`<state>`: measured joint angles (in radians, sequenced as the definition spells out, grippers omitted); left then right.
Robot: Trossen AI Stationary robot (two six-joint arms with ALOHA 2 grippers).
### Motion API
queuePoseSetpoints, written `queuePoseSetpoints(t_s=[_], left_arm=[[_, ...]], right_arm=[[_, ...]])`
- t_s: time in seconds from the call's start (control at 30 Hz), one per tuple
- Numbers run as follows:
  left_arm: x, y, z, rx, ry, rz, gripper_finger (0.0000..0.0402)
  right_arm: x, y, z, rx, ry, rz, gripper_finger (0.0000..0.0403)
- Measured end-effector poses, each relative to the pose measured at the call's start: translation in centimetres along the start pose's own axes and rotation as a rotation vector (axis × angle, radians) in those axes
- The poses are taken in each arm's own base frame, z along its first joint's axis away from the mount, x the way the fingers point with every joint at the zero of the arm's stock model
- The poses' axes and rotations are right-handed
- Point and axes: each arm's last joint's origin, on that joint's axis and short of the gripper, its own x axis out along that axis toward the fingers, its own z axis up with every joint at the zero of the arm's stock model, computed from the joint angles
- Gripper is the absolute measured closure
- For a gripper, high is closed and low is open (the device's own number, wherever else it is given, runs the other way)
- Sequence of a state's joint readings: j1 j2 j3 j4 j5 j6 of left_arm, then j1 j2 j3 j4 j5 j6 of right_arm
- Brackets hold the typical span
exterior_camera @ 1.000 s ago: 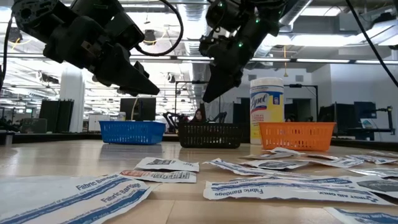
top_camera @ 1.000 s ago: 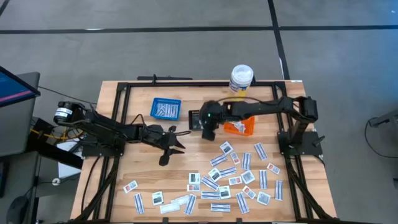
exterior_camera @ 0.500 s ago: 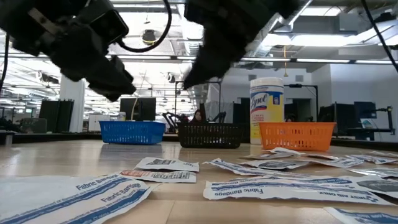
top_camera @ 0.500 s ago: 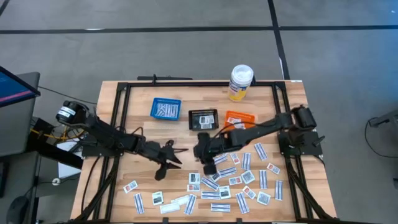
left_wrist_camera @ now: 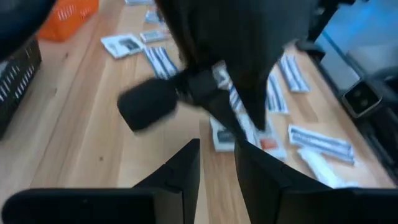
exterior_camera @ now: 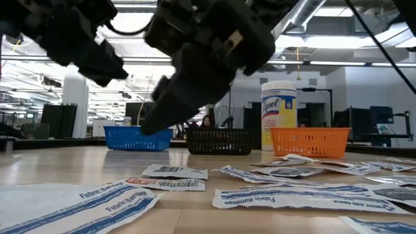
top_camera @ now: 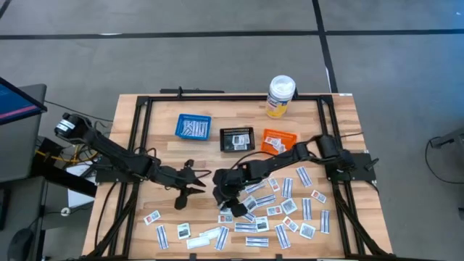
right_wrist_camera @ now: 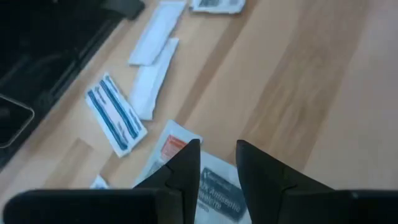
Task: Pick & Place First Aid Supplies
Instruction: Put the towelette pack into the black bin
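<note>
I held the right claw [top_camera: 226, 199], fingers slightly parted and empty, above the packets [top_camera: 275, 206] scattered on the tabletop [top_camera: 167, 156] on the near side of the black basket [top_camera: 237, 139], judging a vertical descent onto one of two touching packets best.

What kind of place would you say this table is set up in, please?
Probably a robotics lab in a big open industrial hall. Two arms work over a framed wooden table; the low view shows exposed ceiling ducts with strip lights and monitors on distant desks.
</note>
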<state>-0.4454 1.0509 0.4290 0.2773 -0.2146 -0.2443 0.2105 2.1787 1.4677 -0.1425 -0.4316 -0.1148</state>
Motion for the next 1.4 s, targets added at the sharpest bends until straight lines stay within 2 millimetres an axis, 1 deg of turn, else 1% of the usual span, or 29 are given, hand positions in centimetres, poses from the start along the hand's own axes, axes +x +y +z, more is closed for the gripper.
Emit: queuePoseSetpoints(t_s=[0.13, 0.27, 0.33, 0.47, 0.53, 0.7, 0.8, 0.9, 1.0, 1.07, 1.13, 1.2, 1.23, 1.3, 1.4], left_arm=[[-0.7, 0.1, 0.1, 0.006, -0.007, 0.002, 0.0302], [-0.7, 0.4, -0.7, 0.016, 0.014, 0.011, 0.0302], [-0.7, 0.5, -1.1, 0.023, 0.023, 0.021, 0.0302], [-0.5, 0.7, -1.6, 0.042, 0.047, 0.045, 0.0302], [-0.4, 0.6, -1.5, 0.041, 0.037, 0.045, 0.0302], [-0.2, 0.8, -1.7, 0.049, 0.050, 0.062, 0.0302], [-0.2, 0.8, -1.7, 0.049, 0.052, 0.068, 0.0302], [-0.2, 0.8, -1.7, 0.045, 0.050, 0.067, 0.0302], [-0.2, 0.8, -1.7, 0.044, 0.049, 0.068, 0.0302], [-0.2, 0.8, -1.7, 0.044, 0.049, 0.068, 0.0302], [-0.2, 0.8, -1.7, 0.043, 0.049, 0.068, 0.0302], [-0.2, 0.8, -1.7, 0.043, 0.049, 0.067, 0.0302], [-0.2, 0.8, -1.7, 0.043, 0.050, 0.067, 0.0302], [-0.2, 0.8, -1.7, 0.043, 0.049, 0.067, 0.0302], [-0.2, 0.8, -1.7, 0.043, 0.049, 0.067, 0.0302]], right_arm=[[1.1, -0.6, -0.9, -0.050, 0.082, 0.010, 0.0305], [0.9, -0.8, -0.3, -0.067, 0.094, -0.057, 0.0305], [0.8, -0.8, -0.6, -0.062, 0.124, -0.095, 0.0305], [0.5, -1.0, -1.1, -0.109, 0.215, -0.189, 0.0305], [0.1, -1.5, -1.3, -0.114, 0.253, -0.246, 0.0305], [-1.1, -3.7, -1.7, -0.107, 0.292, -0.390, 0.0305], [-1.8, -5.3, -1.9, -0.074, 0.292, -0.435, 0.0305], [-2.5, -6.0, -2.1, -0.024, 0.285, -0.453, 0.0305], [-3.5, -5.7, -1.9, 0.035, 0.303, -0.469, 0.0305], [-4.4, -5.1, -1.4, 0.066, 0.300, -0.470, 0.0305], [-5.7, -4.5, -0.3, 0.109, 0.241, -0.485, 0.0305], [-6.3, -4.3, 0.3, 0.177, 0.191, -0.497, 0.0305], [-6.3, -4.3, 0.2, 0.218, 0.183, -0.501, 0.0305], [-5.9, -4.6, -0.8, 0.291, 0.207, -0.504, 0.0305], [-5.3, -4.9, -1.6, 0.366, 0.216, -0.510, 0.0305]])
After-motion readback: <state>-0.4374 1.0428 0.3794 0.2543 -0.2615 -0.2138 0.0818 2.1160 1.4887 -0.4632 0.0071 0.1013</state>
